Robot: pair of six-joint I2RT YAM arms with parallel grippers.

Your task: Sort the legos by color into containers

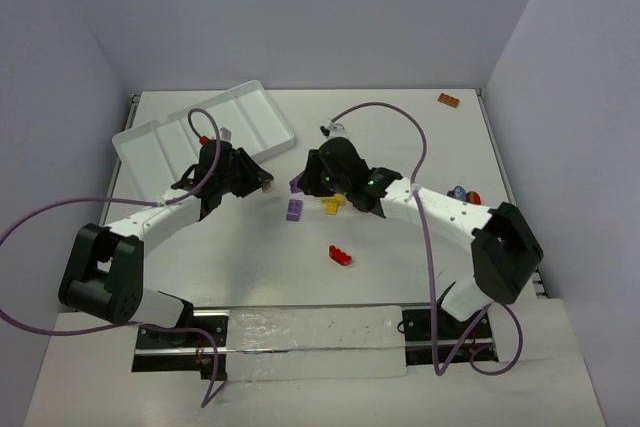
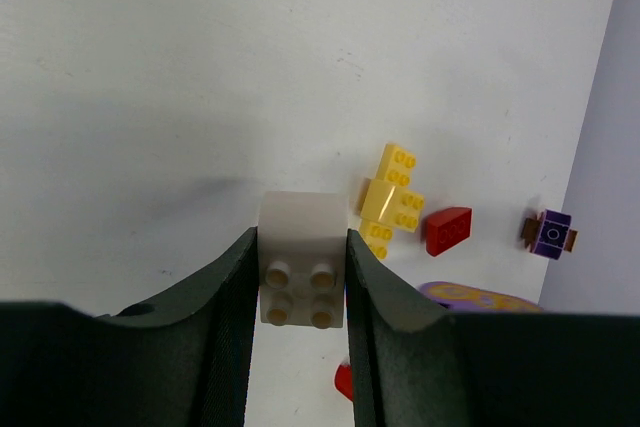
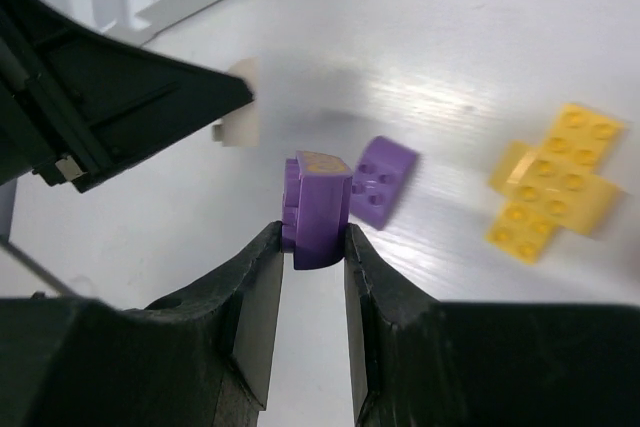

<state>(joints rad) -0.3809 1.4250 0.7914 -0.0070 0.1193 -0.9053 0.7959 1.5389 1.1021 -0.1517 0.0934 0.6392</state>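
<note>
Left gripper (image 2: 300, 239) pinches a pale beige brick (image 2: 298, 252) by its flat sides. Right gripper (image 3: 312, 237) clamps a purple brick (image 3: 318, 197). Both are mid-tabletop, near the tray (image 1: 250, 112) at the far-left corner. Light, rigid, slick plastic, I'd say: squeeze flat faces squarely.

Tray (image 1: 205, 132): white, shallow, divided into compartments, lying skewed.
Legos, all outside the tray:
- pale beige brick (image 2: 302, 272), clamped in left pincer (image 2: 300, 237), near the tray's right corner
- purple brick (image 3: 318, 209), clamped in right pincer (image 3: 312, 237), further right
- second purple brick (image 3: 384, 182), yellow cluster (image 2: 390, 202) and red brick (image 1: 341, 256), loose nearer the front
- orange brick (image 1: 448, 100), well apart, far right
</note>
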